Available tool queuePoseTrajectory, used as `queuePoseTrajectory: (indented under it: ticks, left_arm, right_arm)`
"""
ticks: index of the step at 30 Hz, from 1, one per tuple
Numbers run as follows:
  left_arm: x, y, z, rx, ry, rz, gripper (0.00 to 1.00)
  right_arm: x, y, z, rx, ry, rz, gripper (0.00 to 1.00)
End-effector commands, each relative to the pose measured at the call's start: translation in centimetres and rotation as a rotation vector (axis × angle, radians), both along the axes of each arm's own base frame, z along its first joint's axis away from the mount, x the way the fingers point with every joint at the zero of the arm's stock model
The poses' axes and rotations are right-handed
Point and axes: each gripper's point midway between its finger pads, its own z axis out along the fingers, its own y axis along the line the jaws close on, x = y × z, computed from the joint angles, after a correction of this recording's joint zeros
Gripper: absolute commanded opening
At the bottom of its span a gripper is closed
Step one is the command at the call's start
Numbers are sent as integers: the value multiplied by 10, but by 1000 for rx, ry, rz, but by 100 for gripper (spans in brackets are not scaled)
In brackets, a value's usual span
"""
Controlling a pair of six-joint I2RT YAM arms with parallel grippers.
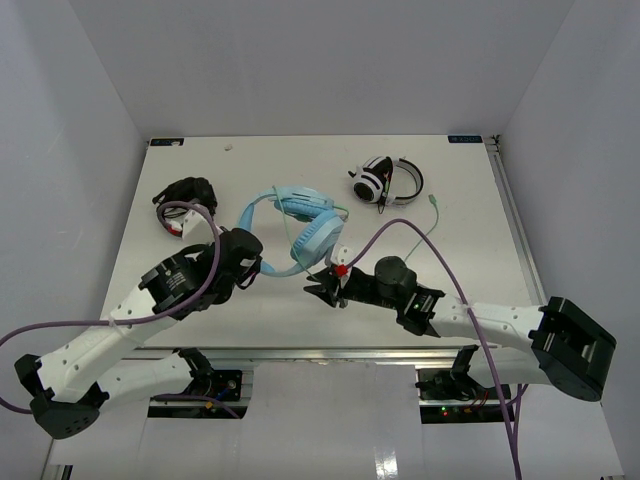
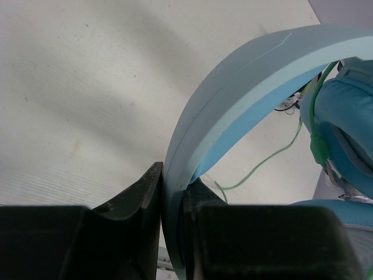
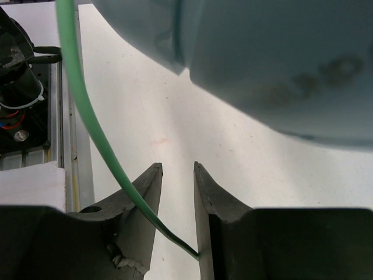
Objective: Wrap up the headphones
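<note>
Overhead view: the light blue headphones [image 1: 318, 236] are held up above the table near the centre, slightly left of the midline. The left gripper [image 1: 258, 266] is at their near-left edge and in contact with them. The right gripper [image 1: 322, 291] sits just beside their near side, fingertips pointing left. A pair of black headphones [image 1: 188, 195] lies at the far left and a white-and-black pair [image 1: 385, 180] at the far right, both well apart from the blue set.

Left wrist view: both fingers are clamped on the headband [image 2: 233, 99], one on each face, with no gap visible. The band arches up and to the right from the grip. One blue ear cup [image 2: 349, 134] is at the right edge. The thin pale green cable [image 2: 265, 163] trails loosely over the table beneath the arch.

Right wrist view: the jaws stand apart with a narrow gap between the tips. The cable crosses the left finger and descends into the gap near its base, where it is not pinched. A pale blue part of the headphones fills the upper frame, close to the camera and blurred.
</note>
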Motion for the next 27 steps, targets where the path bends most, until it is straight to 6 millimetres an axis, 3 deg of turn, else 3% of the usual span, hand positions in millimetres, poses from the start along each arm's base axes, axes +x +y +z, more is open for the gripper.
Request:
queuePoseTrajectory:
  ticks: [1, 21, 27]
  left_arm:
    - [2, -11, 47, -208, -96, -2, 0]
    - [-16, -10, 67, -321, -119, -65, 0]
    - [-19, -8, 67, -329, -121, -69, 0]
  right_arm:
    - [6, 3, 12, 57, -73, 4, 35]
    - [23, 3, -12, 82, -72, 31, 35]
    - [36, 1, -27, 83, -20, 28, 33]
